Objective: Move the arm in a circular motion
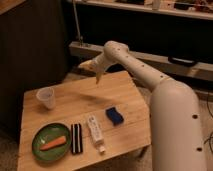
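Observation:
The arm is large, glossy and white, made of thick tubular segments with small dark holes. It rises from the lower right, bends at an elbow and tapers to the left. Its gripper has two pale yellowish pointed fingers. The gripper hangs above the far middle of the wooden table and touches nothing. It casts a faint shadow on the boards below.
On the table stand a clear plastic cup, a green plate with a carrot, a black-and-white striped bar, a white bottle and a blue sponge. A dark shelf unit runs behind.

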